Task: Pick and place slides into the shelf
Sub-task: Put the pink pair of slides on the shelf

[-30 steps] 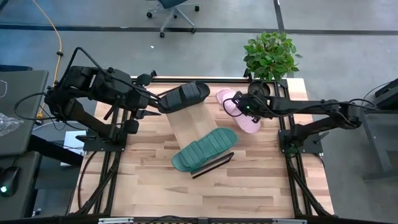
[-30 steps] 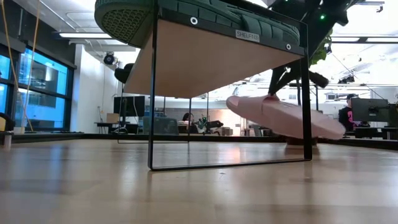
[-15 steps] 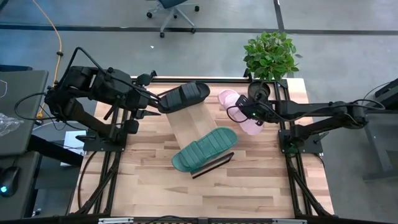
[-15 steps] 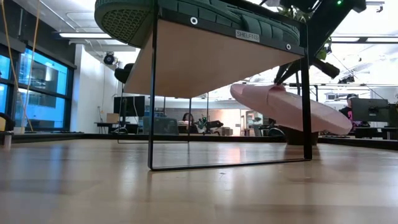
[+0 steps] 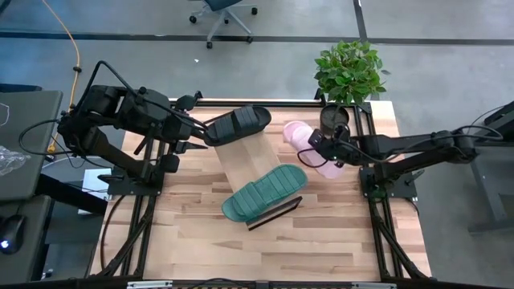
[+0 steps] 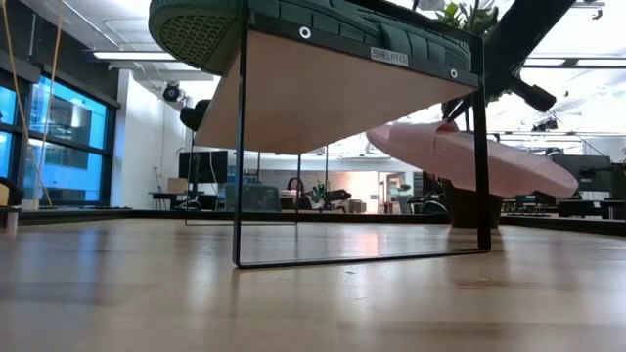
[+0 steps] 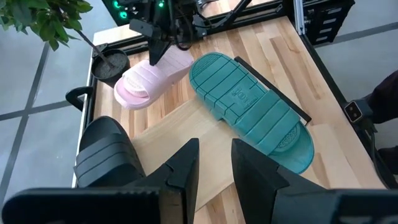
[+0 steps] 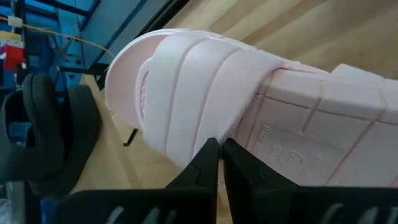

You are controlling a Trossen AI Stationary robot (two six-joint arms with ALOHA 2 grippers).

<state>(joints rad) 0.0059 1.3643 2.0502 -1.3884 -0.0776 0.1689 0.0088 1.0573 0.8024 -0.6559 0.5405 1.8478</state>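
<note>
Right gripper [image 5: 319,145] is clamping the pink slide [image 5: 307,143] | you are holding it tilted beside the shelf [image 5: 247,160] | left gripper [image 7: 210,163] is waiting open

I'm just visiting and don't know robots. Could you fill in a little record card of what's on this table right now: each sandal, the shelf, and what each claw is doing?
Pink slide: held off the table, tilted, beside the shelf's far end
Right claw: shut on pink slide
Green slide: sole down, lying on the shelf's near end
Black slide: on the shelf's far end
Shelf: light-wood board with dark end rails
Left claw: open, empty, next to the black slide
Potted plant: at the table's far right corner
</note>
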